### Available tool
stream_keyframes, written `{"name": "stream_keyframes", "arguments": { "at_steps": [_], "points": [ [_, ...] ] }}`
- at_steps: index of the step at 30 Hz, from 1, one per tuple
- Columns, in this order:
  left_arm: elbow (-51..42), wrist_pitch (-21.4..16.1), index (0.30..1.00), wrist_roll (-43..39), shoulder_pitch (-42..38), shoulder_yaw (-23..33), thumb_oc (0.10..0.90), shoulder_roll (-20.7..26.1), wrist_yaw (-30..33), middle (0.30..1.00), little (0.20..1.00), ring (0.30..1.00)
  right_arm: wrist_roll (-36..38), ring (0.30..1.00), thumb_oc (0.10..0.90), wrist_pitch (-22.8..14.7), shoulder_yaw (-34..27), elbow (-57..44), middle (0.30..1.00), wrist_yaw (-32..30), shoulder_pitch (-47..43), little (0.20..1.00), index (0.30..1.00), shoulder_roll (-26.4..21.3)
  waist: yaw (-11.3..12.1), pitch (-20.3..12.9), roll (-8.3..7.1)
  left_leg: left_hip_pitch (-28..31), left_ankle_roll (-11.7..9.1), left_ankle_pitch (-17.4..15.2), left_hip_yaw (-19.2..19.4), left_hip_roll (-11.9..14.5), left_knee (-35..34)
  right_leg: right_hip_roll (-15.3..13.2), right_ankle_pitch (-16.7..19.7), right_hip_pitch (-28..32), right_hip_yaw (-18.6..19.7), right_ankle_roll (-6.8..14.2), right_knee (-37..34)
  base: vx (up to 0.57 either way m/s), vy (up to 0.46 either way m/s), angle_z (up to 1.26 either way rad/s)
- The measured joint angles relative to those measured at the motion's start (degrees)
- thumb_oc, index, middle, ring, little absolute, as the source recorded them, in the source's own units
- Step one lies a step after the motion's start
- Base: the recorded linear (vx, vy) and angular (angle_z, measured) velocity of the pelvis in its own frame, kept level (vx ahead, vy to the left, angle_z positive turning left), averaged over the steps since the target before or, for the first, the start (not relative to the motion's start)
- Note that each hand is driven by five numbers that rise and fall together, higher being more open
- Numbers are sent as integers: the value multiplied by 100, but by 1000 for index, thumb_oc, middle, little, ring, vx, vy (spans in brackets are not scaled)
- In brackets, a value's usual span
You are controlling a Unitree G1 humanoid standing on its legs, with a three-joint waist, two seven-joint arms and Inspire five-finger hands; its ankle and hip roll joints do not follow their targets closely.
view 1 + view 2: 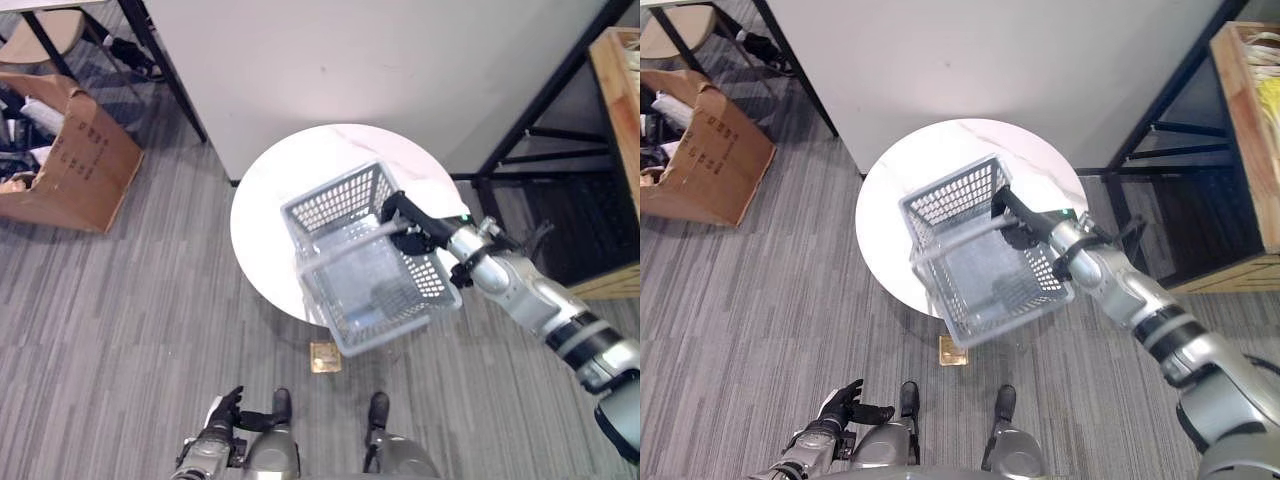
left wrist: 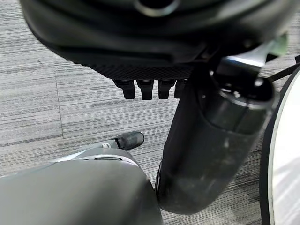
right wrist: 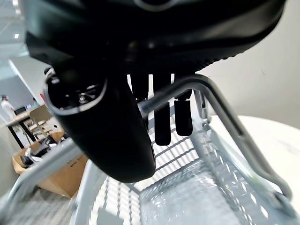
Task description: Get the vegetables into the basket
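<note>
Grey plastic basket (image 1: 370,262) is held over the round white table (image 1: 285,185), empty inside. The right hand (image 1: 412,222) curls around its handle (image 1: 965,235) at the far right rim. The left hand (image 1: 222,412) hangs low with relaxed fingers, well apart.

Office or lab space: grey striped carpet tiles (image 1: 120,300) underfoot, plain white partition wall (image 1: 330,60), round white table (image 1: 265,215) against it, black metal-framed desk legs (image 1: 170,70), open cardboard box (image 1: 75,155) of clutter, wooden shelving (image 1: 1250,120) on black frame.
</note>
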Motion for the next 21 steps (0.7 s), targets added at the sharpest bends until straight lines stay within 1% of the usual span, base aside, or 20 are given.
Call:
{"name": "stream_keyframes", "arguments": {
  "at_steps": [1, 2, 3, 5, 7, 9, 10, 11, 12, 13, 14, 15, 16, 17, 18, 19, 20, 21],
  "points": [
    [-3, -6, 1000, 87, 54, 57, 900, -3, -22, 1000, 1000, 1000, 40, 300, 400, -53, -159, -220, 300, 125, 300, 300, 300, -106, -13, -10, -16, 53, 15, -14, 100, 5, -1, 0, 6, 21, 60, 5, 4, -2, 44, -26],
    [-3, -11, 1000, 105, 92, 101, 900, 1, -25, 1000, 1000, 1000, 44, 300, 400, -76, -172, -277, 300, 151, 375, 300, 300, -130, -43, -19, -32, 82, 16, -22, 133, 5, -1, 3, 15, 20, 100, 6, 4, 3, 57, -31],
    [3, 2, 1000, 113, 110, 141, 900, 4, -44, 1000, 1000, 1000, 46, 300, 400, -99, -273, -451, 300, 214, 587, 300, 300, -219, -111, -31, -51, 128, 19, -35, 207, 2, -1, 7, 35, 20, 178, 9, 3, 6, 63, -32],
    [15, 5, 1000, 227, 144, 192, 900, 17, -72, 1000, 1000, 1000, 48, 300, 400, -140, -757, -830, 300, 296, 1189, 300, 300, -279, -232, -50, -74, 205, 36, -59, 299, -15, -2, -1, 55, 17, 285, 19, 26, -3, 86, -31],
    [15, 7, 1000, 232, 189, 201, 900, 18, -114, 1000, 1000, 1000, 49, 300, 400, -190, -1293, -1120, 300, 313, 1813, 300, 300, -288, -272, -53, -81, 320, 54, -103, 490, -32, -2, -8, 55, -12, 451, 25, 106, -20, 60, -40],
    [44, 7, 1000, 270, 280, 238, 900, 36, -117, 1000, 1000, 1000, 53, 300, 400, -210, -1414, -1169, 300, 318, 2031, 300, 300, -353, -429, -104, -98, 352, 69, -127, 572, -60, -3, -48, 62, -39, 535, 46, 122, -49, 82, -31],
    [65, 14, 1000, 378, 258, 204, 900, 44, -114, 1000, 1000, 1000, 44, 300, 400, -213, -1604, -1182, 300, 326, 2283, 300, 300, -414, -628, -127, -126, 369, 86, -139, 611, -110, -2, -69, 83, -70, 594, 74, 144, -61, 99, -18],
    [70, 30, 1000, 465, 250, 185, 900, 53, -114, 1000, 1000, 1000, 46, 300, 400, -217, -1886, -1242, 300, 298, 2609, 300, 300, -380, -643, -135, -120, 373, 98, -139, 652, -118, -5, -87, 77, -117, 655, 80, 219, -53, 68, -26],
    [76, 18, 1000, 497, 281, 179, 900, 63, -114, 1000, 1000, 1000, 36, 300, 400, -210, -1970, -1235, 300, 296, 2755, 300, 300, -363, -688, -150, -140, 399, 118, -153, 747, -143, -3, -94, 79, -158, 722, 91, 243, -151, 104, -44],
    [77, 30, 1000, 565, 265, 178, 900, 67, -112, 1000, 1000, 1000, 24, 300, 400, -212, -2058, -1246, 300, 296, 2963, 300, 300, -412, -801, -165, -161, 425, 137, -166, 873, -184, -3, -119, 109, -219, 854, 134, 269, -132, 72, -44],
    [84, 34, 1000, 578, 266, 178, 900, 68, -108, 1000, 1000, 1000, 24, 300, 400, -212, -2144, -1251, 300, 266, 3060, 300, 300, -377, -836, -165, -162, 423, 154, -169, 918, -207, -3, -132, 129, -265, 902, 160, 291, -194, 61, -61],
    [86, 18, 1000, 613, 286, 177, 900, 75, -102, 1000, 1000, 1000, 12, 300, 400, -206, -2208, -1244, 300, 214, 3089, 300, 300, -335, -880, -168, -172, 417, 184, -193, 1106, -230, -9, -151, 169, -398, 1071, 212, 343, -146, 33, -53],
    [70, 19, 1000, 613, 281, 164, 900, 75, -101, 1000, 1000, 1000, -8, 300, 400, -197, -2208, -1243, 300, 189, 3091, 300, 300, -335, -918, -169, -175, 413, 204, -205, 1185, -283, -4, -166, 209, -449, 1165, 236, 342, -153, 27, -82],
    [69, 22, 1000, 613, 273, 119, 900, 79, -89, 1000, 1000, 1000, -81, 300, 400, -194, -2211, -1203, 300, 120, 3080, 300, 300, -281, -971, -163, -186, 413, 276, -232, 1446, -320, -2, -141, 436, -633, 1148, 346, 384, -208, 17, -124],
    [90, 23, 1000, 614, 274, 136, 900, 93, -41, 1000, 1000, 1000, -81, 300, 400, -190, -2200, -1141, 300, 103, 3078, 300, 300, -187, -925, -157, -206, 406, 360, -298, 1765, -277, -37, -188, 694, -837, 832, 545, 349, -180, 31, -143],
    [36, -7, 1000, 617, 317, 10, 900, 142, -34, 1000, 1000, 1000, -78, 300, 400, -187, -2206, -1022, 300, 73, 3222, 300, 300, -83, -891, -180, -164, 456, 484, -218, 2146, -133, -25, -422, 53, -779, -818, 218, 291, -195, 28, -157],
    [30, -11, 1000, 614, 343, 1, 900, 143, -35, 1000, 1000, 1000, -79, 300, 400, -176, -2197, -972, 300, 74, 3219, 300, 300, 1, -747, -177, -27, 466, 455, -199, 2418, 86, -19, -505, -44, -999, -1200, 197, 1011, -67, -4, -117],
    [-1, -4, 1000, 595, 413, 14, 900, 189, -35, 1000, 1000, 1000, -78, 300, 400, -176, -2132, -976, 300, 74, 3218, 300, 300, 69, -672, -203, 38, 466, 428, -169, 2570, 242, 10, -704, -159, -1124, -1409, 256, 1748, -53, -61, -106]
  ]
}}
